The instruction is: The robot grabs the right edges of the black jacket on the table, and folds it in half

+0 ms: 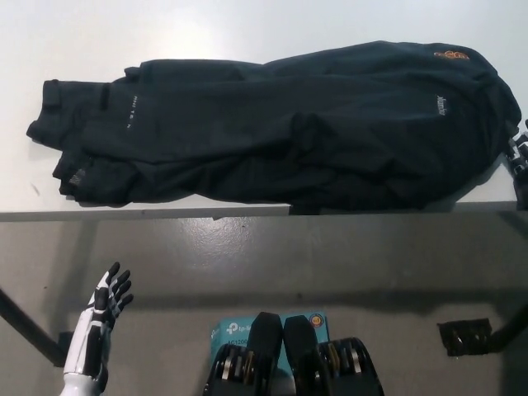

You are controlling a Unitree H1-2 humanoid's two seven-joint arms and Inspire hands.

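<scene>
L hand white w/ black fingers; R hand the same.

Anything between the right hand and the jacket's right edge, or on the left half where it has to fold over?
Nothing visible. The white and black right hand sits at the frame's right edge beside the black fabric jacket; its left half lies bare on the white table.

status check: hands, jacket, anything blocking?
Left hand open, low beside the table, idle. Right hand at frame edge by the jacket's right side, grip unclear. Black fabric jacket folded lengthwise into a long strip on white table. Nothing blocking.
</scene>
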